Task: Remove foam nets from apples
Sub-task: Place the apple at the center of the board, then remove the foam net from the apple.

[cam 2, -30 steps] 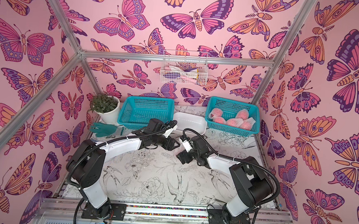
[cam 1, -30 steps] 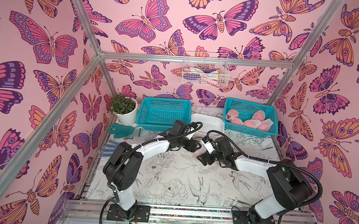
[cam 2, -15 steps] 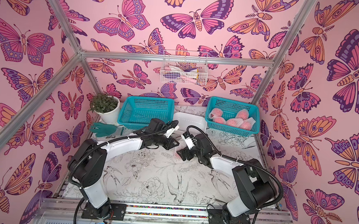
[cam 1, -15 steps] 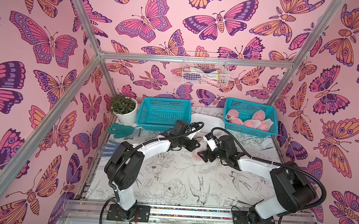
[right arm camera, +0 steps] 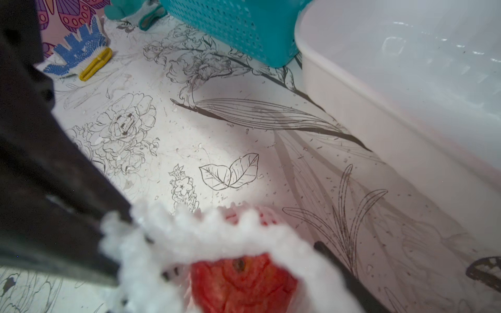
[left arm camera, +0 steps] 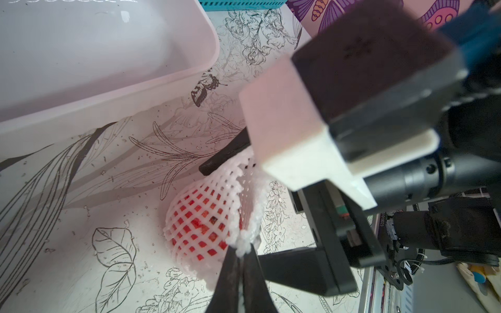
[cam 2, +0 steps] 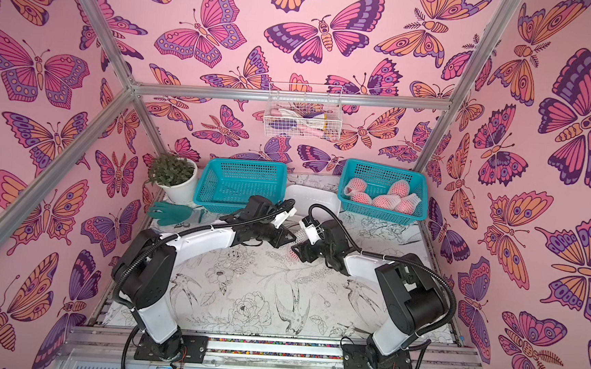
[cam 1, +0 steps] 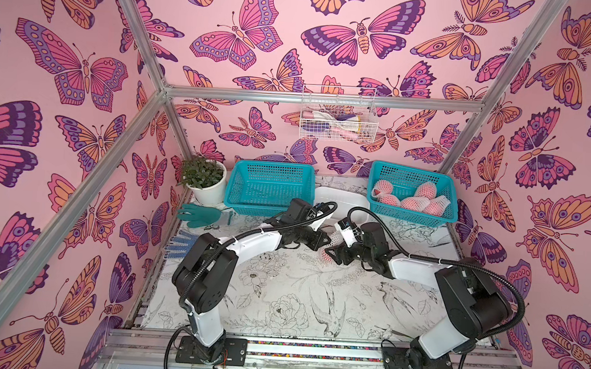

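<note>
In both top views left gripper (cam 1: 325, 241) and right gripper (cam 1: 332, 257) meet tip to tip over mid table (cam 1: 279, 298), just in front of white tub (cam 1: 336, 197). Between them is one apple (cam 1: 325, 256) in its foam net (cam 1: 337, 236), low over the tabletop, contact with it unclear. More netted apples (cam 2: 382, 200) lie in right teal basket (cam 2: 381, 216); left teal basket (cam 2: 240, 185) sits on tub's far side. Finger states too small to read here. Left wrist: left fingers (left arm camera: 230, 273) squeezed together, pinching frayed edge of foam net (left arm camera: 206, 200); red apple (left arm camera: 202, 230) shows through mesh, net bunched loose toward right gripper. Right gripper's black fingers (left arm camera: 225, 158) stand wide apart, one each side of that loose end, touching foam; whether they press it, can't tell. Right wrist: blurred white foam rim (right arm camera: 206, 238) crosses the frame, bare red apple top (right arm camera: 238, 281) visible through net's open mouth, dark fingers wide at either side. White tub (right arm camera: 406, 94), teal basket (right arm camera: 238, 27) and blue-dotted glove (right arm camera: 78, 46) behind.
</note>
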{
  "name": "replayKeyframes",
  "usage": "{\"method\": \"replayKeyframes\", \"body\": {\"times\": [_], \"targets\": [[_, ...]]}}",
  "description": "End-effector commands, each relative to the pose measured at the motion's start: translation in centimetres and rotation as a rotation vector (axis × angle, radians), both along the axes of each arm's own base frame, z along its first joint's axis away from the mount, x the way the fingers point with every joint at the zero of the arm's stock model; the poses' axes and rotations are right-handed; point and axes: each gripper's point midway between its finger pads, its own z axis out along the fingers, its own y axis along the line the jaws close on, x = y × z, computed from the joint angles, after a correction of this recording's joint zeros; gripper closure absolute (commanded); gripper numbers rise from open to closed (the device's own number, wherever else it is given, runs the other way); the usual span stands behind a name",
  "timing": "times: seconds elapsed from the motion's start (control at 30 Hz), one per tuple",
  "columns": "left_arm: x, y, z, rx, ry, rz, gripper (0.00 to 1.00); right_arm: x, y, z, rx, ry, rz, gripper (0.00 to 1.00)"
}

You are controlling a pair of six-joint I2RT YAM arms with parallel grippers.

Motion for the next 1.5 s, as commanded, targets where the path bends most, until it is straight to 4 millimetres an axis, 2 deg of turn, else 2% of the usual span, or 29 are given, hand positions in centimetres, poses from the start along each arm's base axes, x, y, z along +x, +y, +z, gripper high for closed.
{"method": "replayKeyframes", "body": {"times": [0.0, 0.17, 0.43, 0.77, 0.8, 1.03, 1.13, 1.23, 1.3, 1.4, 1.47], "targets": [[-0.8, -0.3, 0.1, -0.017, 0.014, -0.024, 1.00, 0.3, 0.6, 1.2, 0.052, -0.024, 0.020, 0.32], [-0.8, -0.2, 0.2, -0.018, 0.011, -0.022, 1.00, 0.3, 0.9, 1.4, 0.053, -0.018, 0.036, 0.50], [-0.7, 0.0, 0.6, -0.019, -0.007, -0.016, 1.00, -0.2, 0.8, 2.0, 0.063, -0.017, 0.038, 0.66], [-1.1, 0.7, 1.6, -0.014, -0.043, 0.002, 1.00, -0.2, 0.4, 2.6, 0.066, -0.032, 0.015, 0.80], [-1.1, 0.8, 1.6, -0.014, -0.046, 0.004, 1.00, -0.1, 0.5, 3.9, 0.082, -0.058, 0.018, 0.81], [-1.2, 0.9, 2.1, -0.018, -0.054, 0.010, 0.93, 0.2, 0.3, 4.6, 0.087, -0.073, -0.002, 0.86], [-1.0, 1.1, 2.8, -0.019, -0.077, 0.020, 0.84, 0.3, 0.1, 5.4, 0.088, -0.096, -0.013, 0.89], [-0.8, 1.3, 4.4, -0.034, -0.116, 0.036, 0.55, 0.2, -0.2, 6.4, 0.087, -0.113, -0.023, 0.92], [-0.6, 1.6, 5.6, -0.043, -0.144, 0.059, 0.41, 0.2, -0.5, 7.1, 0.082, -0.129, -0.035, 0.93], [-0.2, 2.1, 7.5, -0.062, -0.198, 0.100, 0.27, -0.1, -1.1, 8.2, 0.066, -0.149, -0.051, 0.94], [0.0, 2.4, 8.9, -0.075, -0.232, 0.127, 0.22, -0.3, -1.7, 8.6, 0.041, -0.151, -0.071, 0.94]]}}
